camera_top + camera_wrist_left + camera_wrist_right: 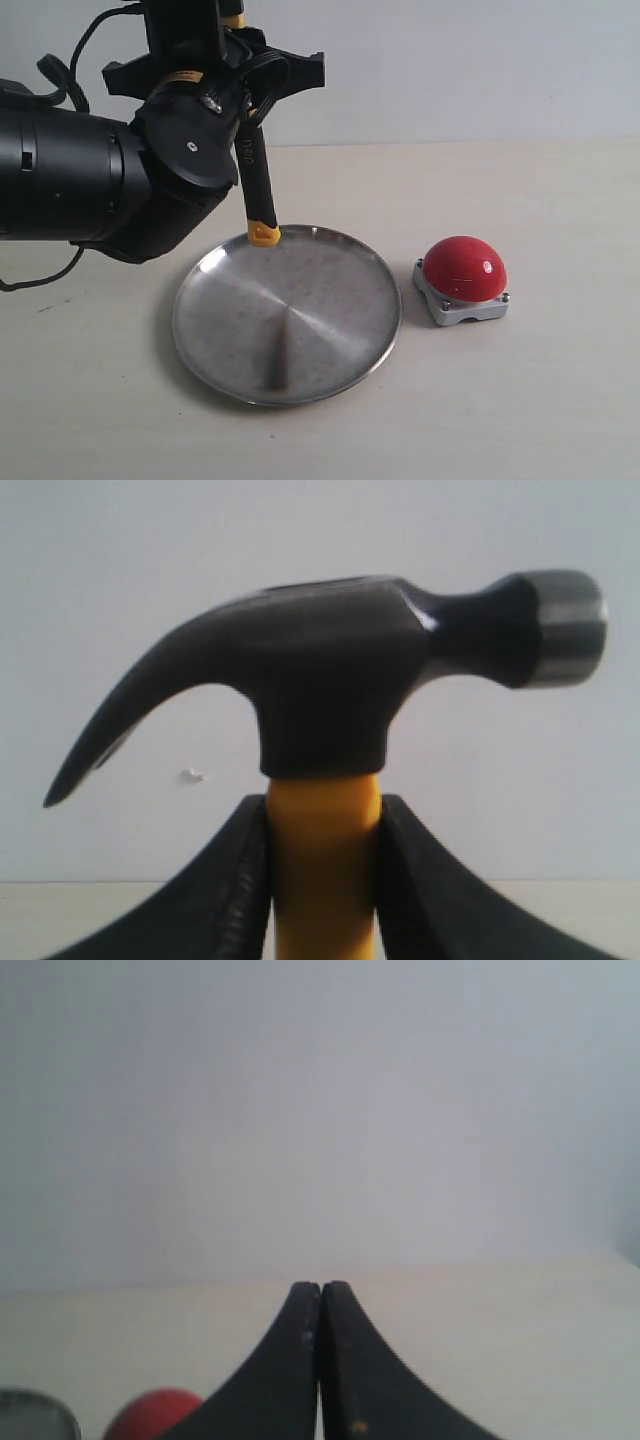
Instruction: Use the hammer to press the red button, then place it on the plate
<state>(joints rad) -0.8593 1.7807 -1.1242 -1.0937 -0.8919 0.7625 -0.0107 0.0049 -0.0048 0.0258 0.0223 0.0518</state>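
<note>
My left gripper (pixel 324 810) is shut on the hammer's yellow neck (pixel 324 870), just under its dark claw head (pixel 330 670). In the exterior view the hammer (pixel 256 185) hangs from that gripper (pixel 240 100) with its black handle pointing down. Its yellow end (pixel 264 234) is over the far rim of the silver plate (pixel 330 345). The red button (pixel 464 268) sits on its grey base to the right of the plate, apart from it. My right gripper (pixel 320 1286) is shut and empty, and does not appear in the exterior view. A sliver of the red button (pixel 150 1415) shows beside it.
The left arm's bulky black body (pixel 70 175) and cables fill the upper left of the exterior view. A pale wall rises behind the beige tabletop (pixel 560 200). The plate's edge (pixel 35 1415) peeks into the right wrist view.
</note>
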